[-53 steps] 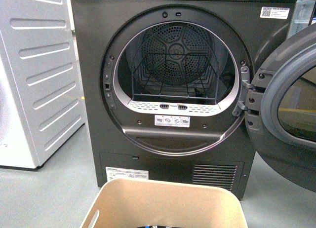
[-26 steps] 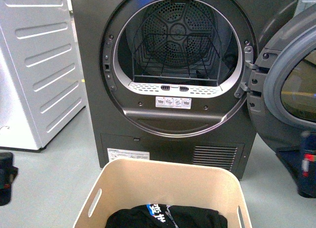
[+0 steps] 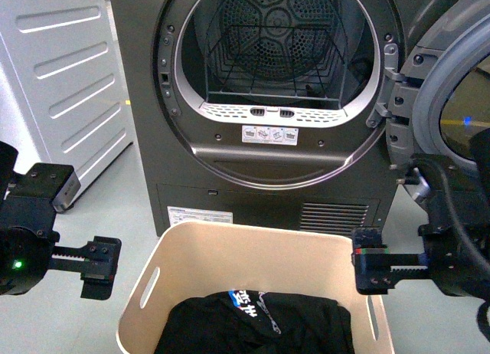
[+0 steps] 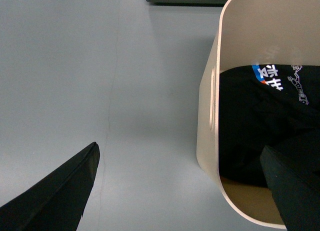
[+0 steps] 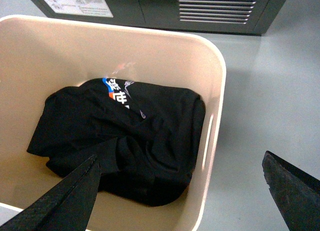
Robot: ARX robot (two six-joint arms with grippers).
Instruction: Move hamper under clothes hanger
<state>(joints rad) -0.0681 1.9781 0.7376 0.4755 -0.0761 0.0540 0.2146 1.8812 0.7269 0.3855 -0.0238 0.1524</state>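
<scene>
Front: hamper [image 3: 253, 258] on the floor [image 3: 115, 216] before the open dryer [image 3: 268, 178], long axis side to side, mouth up; holds a black garment [image 3: 260, 323].
Left wrist: your left end effector [image 4: 180, 148] spread wide, hamper's slotted wall between fingers [image 4: 50, 201].
Right wrist: right end effector [image 5: 180, 157] likewise spread.

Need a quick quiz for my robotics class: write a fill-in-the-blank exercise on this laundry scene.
1. The hamper holds a ____ garment.
2. The hamper stands in ____ of the dryer.
3. The left gripper and right gripper are both ____.
Missing words: black; front; open.
</scene>
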